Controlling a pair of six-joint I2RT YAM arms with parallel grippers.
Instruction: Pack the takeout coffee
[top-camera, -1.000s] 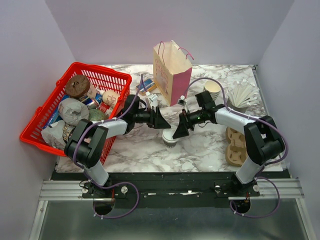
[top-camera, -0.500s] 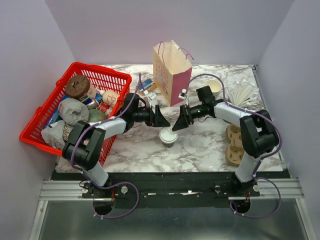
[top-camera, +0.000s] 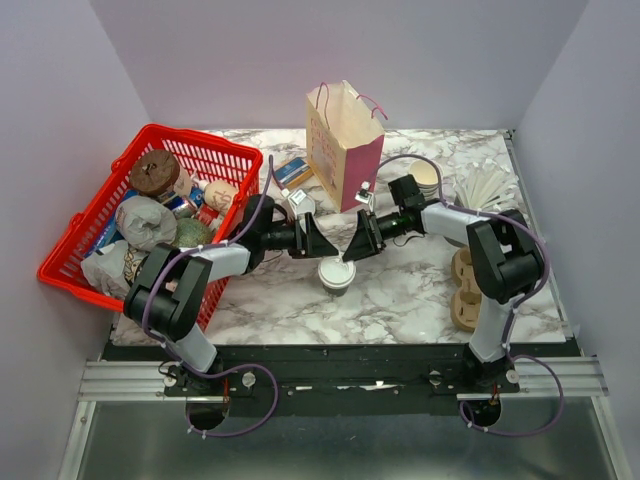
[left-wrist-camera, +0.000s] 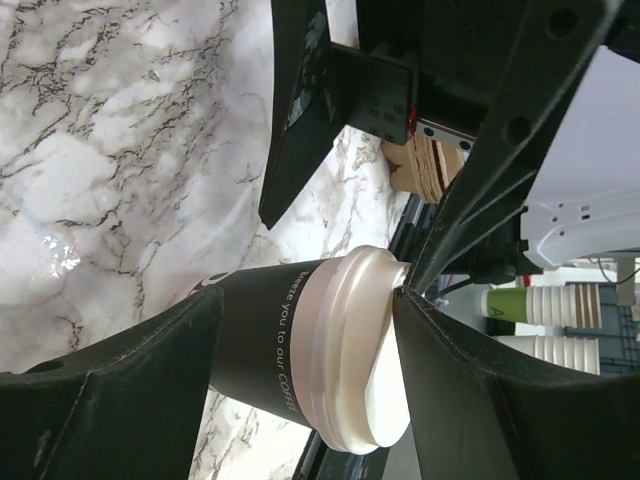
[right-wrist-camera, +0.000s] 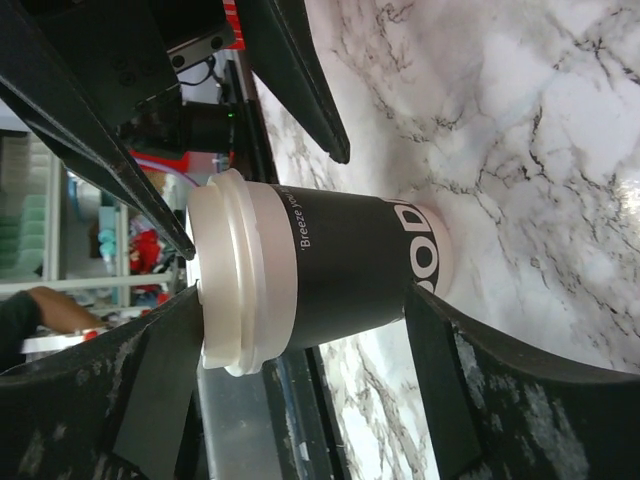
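Hovering at the coffee cup in front of the bag

The coffee cup (top-camera: 336, 273) is standing upright on the marble table (top-camera: 410, 295), a little in front of the paper bag (top-camera: 342, 150), and is wearing its white lid (left-wrist-camera: 372, 355). The left gripper (top-camera: 325, 247) is reaching in from the bag's front left and the right gripper (top-camera: 352, 250) from its front right. Their tips are nearly meeting over the cup's rim on the bag side. Both are holding their fingers spread apart, gripping nothing. Whether any fingertip is touching the lid cannot be told. A red basket (top-camera: 215, 146) is sitting well left of the bag.
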